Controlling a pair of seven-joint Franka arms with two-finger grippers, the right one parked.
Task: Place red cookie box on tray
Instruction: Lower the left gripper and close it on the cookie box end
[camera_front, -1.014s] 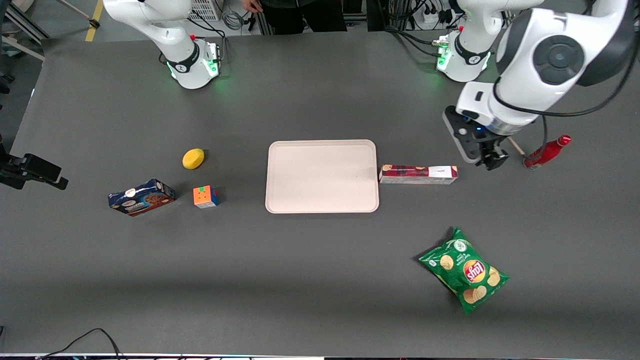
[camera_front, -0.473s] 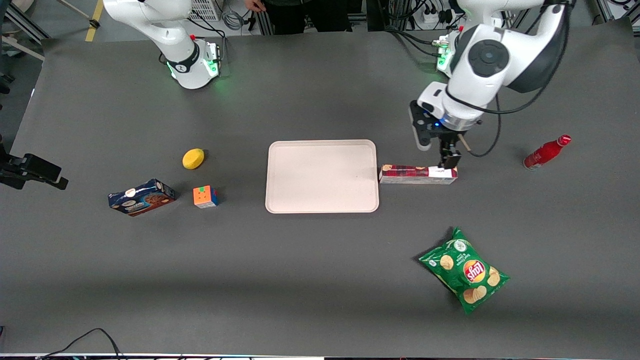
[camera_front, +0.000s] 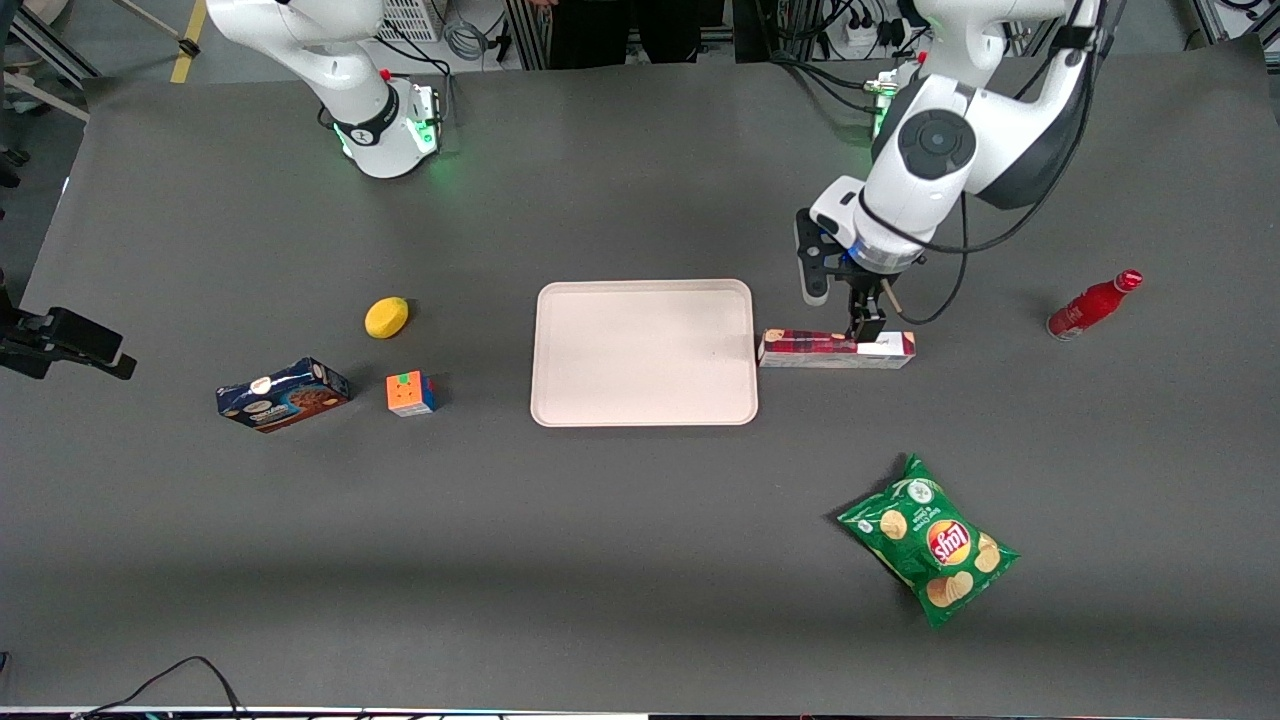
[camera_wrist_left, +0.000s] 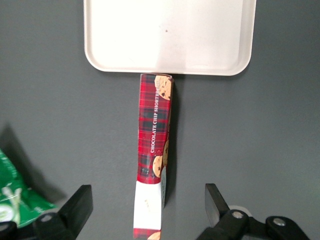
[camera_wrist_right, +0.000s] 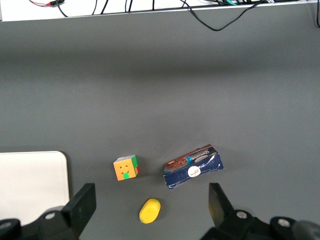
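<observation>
The red cookie box (camera_front: 836, 349) lies flat on the table, its plaid end touching the short edge of the tray (camera_front: 643, 352) toward the working arm's end. In the left wrist view the red cookie box (camera_wrist_left: 154, 155) runs lengthwise from the tray (camera_wrist_left: 170, 37) toward the camera, white end nearest. My gripper (camera_front: 866, 330) hangs well above the box's white end. It (camera_wrist_left: 147, 202) is open, one finger on each side of the box with wide gaps, touching nothing.
A green chip bag (camera_front: 930, 541) lies nearer the front camera than the box. A red bottle (camera_front: 1090, 304) lies toward the working arm's end. A yellow lemon (camera_front: 386, 317), a colour cube (camera_front: 411, 393) and a blue cookie box (camera_front: 283, 394) sit toward the parked arm's end.
My gripper has swung from near the red bottle toward the tray and now hovers over the box's white end. The box and tray have not moved.
</observation>
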